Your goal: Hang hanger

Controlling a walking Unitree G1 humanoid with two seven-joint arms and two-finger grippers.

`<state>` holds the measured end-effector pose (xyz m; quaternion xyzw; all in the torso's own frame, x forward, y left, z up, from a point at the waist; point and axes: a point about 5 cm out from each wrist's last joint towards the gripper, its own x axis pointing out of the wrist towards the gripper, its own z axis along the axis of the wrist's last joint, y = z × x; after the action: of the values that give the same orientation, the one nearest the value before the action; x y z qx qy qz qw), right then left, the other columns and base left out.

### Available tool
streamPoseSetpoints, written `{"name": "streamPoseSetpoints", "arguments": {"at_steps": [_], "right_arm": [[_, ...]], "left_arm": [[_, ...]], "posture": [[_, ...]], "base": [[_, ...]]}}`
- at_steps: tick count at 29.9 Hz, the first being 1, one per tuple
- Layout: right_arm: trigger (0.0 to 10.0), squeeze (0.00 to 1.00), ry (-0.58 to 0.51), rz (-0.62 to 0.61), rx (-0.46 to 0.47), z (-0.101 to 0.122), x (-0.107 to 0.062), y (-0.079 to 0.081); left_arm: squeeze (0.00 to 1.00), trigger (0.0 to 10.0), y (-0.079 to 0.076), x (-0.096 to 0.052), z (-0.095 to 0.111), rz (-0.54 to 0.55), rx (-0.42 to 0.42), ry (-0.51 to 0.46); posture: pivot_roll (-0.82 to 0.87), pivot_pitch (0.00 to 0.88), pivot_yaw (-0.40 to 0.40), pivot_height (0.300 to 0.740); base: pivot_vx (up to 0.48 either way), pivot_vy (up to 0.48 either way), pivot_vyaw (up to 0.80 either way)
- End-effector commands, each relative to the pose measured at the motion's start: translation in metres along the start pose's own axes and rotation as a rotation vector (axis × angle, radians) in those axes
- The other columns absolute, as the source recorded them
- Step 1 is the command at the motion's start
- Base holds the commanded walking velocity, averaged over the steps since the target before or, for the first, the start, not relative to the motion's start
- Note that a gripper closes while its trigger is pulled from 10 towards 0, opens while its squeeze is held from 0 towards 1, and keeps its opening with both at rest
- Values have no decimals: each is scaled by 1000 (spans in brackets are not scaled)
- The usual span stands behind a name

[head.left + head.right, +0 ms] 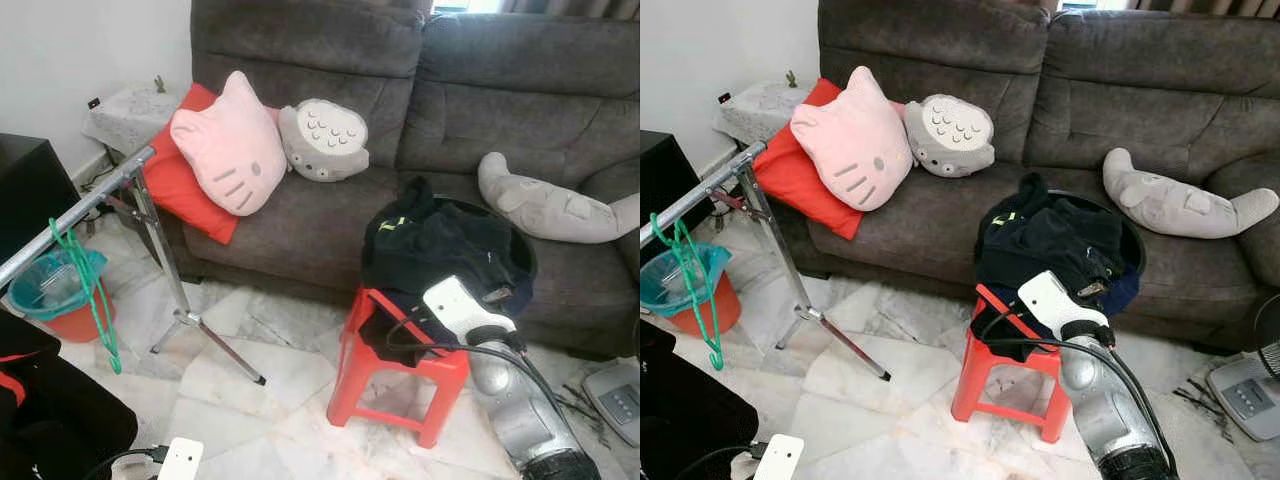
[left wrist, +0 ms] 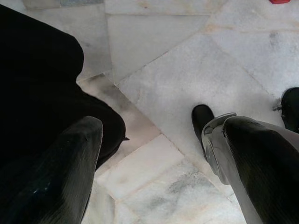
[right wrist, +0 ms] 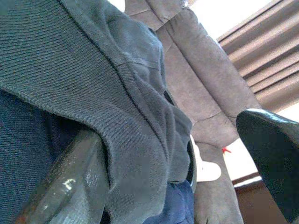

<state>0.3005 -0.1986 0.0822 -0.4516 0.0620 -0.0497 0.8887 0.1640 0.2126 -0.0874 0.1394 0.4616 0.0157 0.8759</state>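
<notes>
A green plastic hanger [image 1: 88,290] hangs by its hook on the slanted metal rail [image 1: 75,212] of a clothes stand at the left. My right arm reaches into a heap of dark clothes [image 1: 440,245] in a basket on a red stool [image 1: 400,365]. In the right wrist view my right gripper [image 3: 170,170] is open, its fingers [image 3: 65,186] spread wide, with dark knit cloth [image 3: 93,79] draped over one of them. My left gripper [image 2: 163,172] is open and low, pointing down at the marble floor [image 2: 187,60] beside a black garment [image 2: 37,93].
A grey sofa [image 1: 470,110] holds a pink cat cushion [image 1: 232,145], a red cushion, a grey plush and a long grey plush [image 1: 545,205]. A teal and red bucket [image 1: 60,295] stands under the rail. A black garment [image 1: 50,415] hangs at bottom left. A fan base [image 1: 615,398] sits at the right.
</notes>
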Motion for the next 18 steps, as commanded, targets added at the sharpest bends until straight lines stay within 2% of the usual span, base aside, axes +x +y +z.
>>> {"name": "streamPoseSetpoints", "arguments": {"at_steps": [1,7,13,18], "right_arm": [[10000,0,10,53,-5,-1,1,8],[10000,0,7,51,-5,-1,1,9],[10000,0,-19,-10,7,3,7,0],[10000,0,-18,-8,3,4,10,0]], "left_arm": [[0,10000,-3,-1,-5,-1,4,26],[0,10000,-3,-1,-6,0,4,28],[0,10000,-2,-1,-6,3,4,28],[0,10000,-2,-1,-6,3,5,26]], "posture": [[-12,0,-44,740],[-12,0,-44,740],[-12,0,-44,740],[-12,0,-44,740]], "base": [[0,0,0],[0,0,0],[0,0,0],[0,0,0]]}}
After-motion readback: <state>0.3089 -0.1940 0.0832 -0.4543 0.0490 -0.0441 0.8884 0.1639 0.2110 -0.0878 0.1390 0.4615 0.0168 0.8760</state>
